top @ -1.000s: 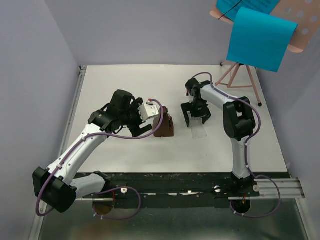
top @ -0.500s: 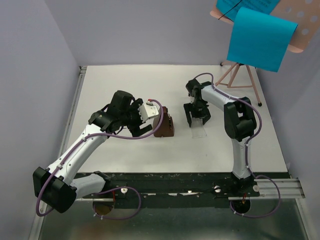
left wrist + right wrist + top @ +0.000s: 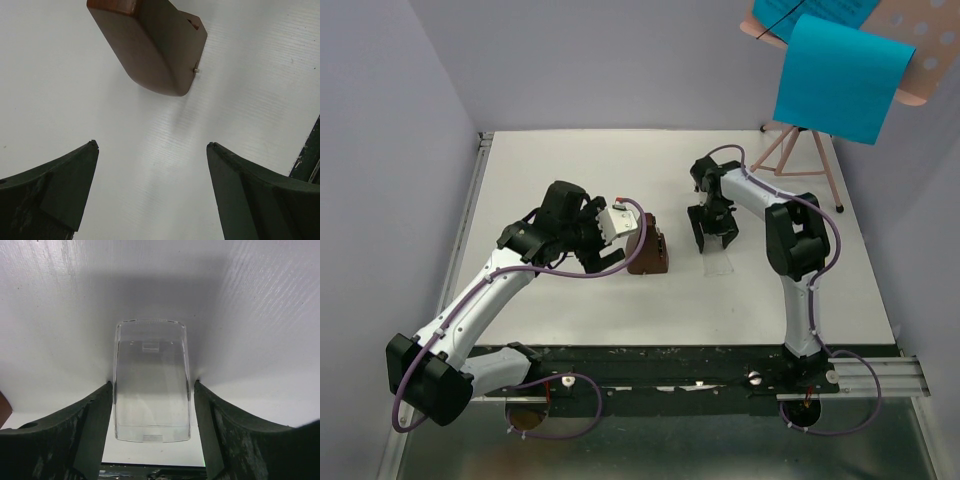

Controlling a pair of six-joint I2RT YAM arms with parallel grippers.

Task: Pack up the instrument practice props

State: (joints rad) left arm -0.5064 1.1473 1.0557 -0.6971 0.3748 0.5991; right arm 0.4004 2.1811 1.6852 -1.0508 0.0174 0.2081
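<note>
The dark-brown wedge-shaped block (image 3: pixel 648 250) stands mid-table. My left gripper (image 3: pixel 610 240) hovers just left of it, open and empty. In the left wrist view the block (image 3: pixel 150 45) lies ahead of that gripper (image 3: pixel 150 145), well apart from the tips. My right gripper (image 3: pixel 713 238) points down at a clear plastic cover (image 3: pixel 718 260). In the right wrist view the gripper (image 3: pixel 153 382) is closing on the cover (image 3: pixel 151 405), fingers just beside its long sides, cover flat on the table. The pink music stand (image 3: pixel 802 150) at the back right carries the blue paper sheet (image 3: pixel 840 80).
The white tabletop (image 3: pixel 560 170) ends at a black rail (image 3: pixel 670 360) along the near edge, by the arm bases. Lilac walls close in the left, back and right. The stand's thin legs (image 3: pixel 828 185) reach down close behind the right arm.
The right gripper's fingers have moved inward toward the sides of the clear cover. The left arm and the brown block have not moved.
</note>
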